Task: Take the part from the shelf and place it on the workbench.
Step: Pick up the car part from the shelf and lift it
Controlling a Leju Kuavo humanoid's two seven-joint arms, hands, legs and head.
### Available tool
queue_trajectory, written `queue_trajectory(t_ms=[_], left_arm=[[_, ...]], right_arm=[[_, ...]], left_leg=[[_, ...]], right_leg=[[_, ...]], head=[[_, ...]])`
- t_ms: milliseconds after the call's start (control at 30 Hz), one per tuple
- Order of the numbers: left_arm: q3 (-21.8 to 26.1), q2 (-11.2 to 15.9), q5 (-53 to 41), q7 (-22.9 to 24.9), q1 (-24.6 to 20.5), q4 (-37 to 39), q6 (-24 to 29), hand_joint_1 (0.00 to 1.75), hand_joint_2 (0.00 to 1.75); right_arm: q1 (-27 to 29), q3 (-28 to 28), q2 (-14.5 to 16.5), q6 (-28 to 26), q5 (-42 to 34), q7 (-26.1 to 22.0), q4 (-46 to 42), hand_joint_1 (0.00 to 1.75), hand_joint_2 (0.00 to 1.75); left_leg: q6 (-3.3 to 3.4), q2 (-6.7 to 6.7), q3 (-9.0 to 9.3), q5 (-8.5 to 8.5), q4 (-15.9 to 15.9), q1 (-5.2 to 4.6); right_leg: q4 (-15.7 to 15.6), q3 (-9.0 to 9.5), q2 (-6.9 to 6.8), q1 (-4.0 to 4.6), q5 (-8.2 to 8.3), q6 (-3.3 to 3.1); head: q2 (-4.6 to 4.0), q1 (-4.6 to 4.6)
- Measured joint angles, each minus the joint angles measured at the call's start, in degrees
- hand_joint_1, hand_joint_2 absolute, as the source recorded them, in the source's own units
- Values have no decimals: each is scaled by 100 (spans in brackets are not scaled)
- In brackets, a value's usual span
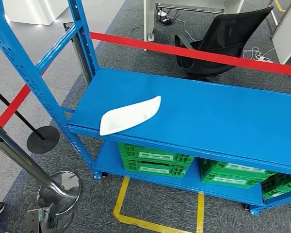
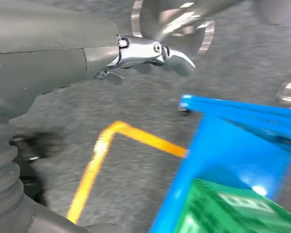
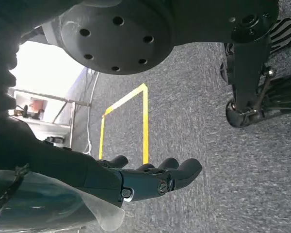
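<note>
The part [image 1: 131, 115] is a long white curved shell lying flat on the blue shelf [image 1: 217, 116], near its front left corner and slightly over the front edge. In the head view my left hand [image 1: 41, 219] hangs low at the bottom left, well below and left of the part. The left wrist view has this left hand [image 2: 137, 53] with fingers stretched out over the carpet, holding nothing. My right hand [image 3: 147, 178] hangs over the grey carpet with fingers extended and nothing in it.
Green crates [image 1: 155, 160] fill the lower shelf level. A blue upright [image 1: 30, 73] stands at the shelf's left end. A chrome stanchion base [image 1: 59, 190] and a black one [image 1: 43, 139] stand left. A red belt [image 1: 195, 52] runs behind, with a black chair [image 1: 224, 39] beyond. Yellow tape [image 1: 155, 221] marks the floor.
</note>
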Motion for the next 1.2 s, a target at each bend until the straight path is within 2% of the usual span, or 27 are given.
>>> queue_trajectory(t_ms=[67,200,433,700,900,1200], left_arm=[[38,-47,-73,-22,18,-181,-13,0,175],[175,-216,-372,-121,114,-963,-71,0,175],[78,-342,-854,-256,349,-2363,-16,0,175],[-606,-171,-1475,-204,481,-3745,331,0,175],[-1326,89,-2194,168,433,-4561,658,0,175],[-2250,406,-3381,995,142,-5260,1000,0,175]], right_arm=[[-8,-8,0,-3,16,0,3,0,175],[-35,-47,1,-20,74,0,17,0,0],[-68,-101,2,48,203,0,45,0,0],[-136,-144,2,195,372,0,51,0,0],[-145,-172,16,294,510,0,83,0,0],[-185,-221,49,402,682,0,110,0,0]], left_leg=[[0,0,0,0,0,0],[0,0,0,0,1,0],[0,0,2,1,3,1],[0,0,8,1,2,2],[0,0,8,1,3,0],[0,2,10,2,4,0]], right_leg=[[0,1,0,0,0,0],[0,32,0,0,1,1],[1,58,0,0,3,0],[1,11,-1,0,1,1],[1,42,0,-1,3,0],[1,68,3,0,5,-2]], head=[[0,1],[0,1],[0,1],[0,1],[0,2],[0,1]])
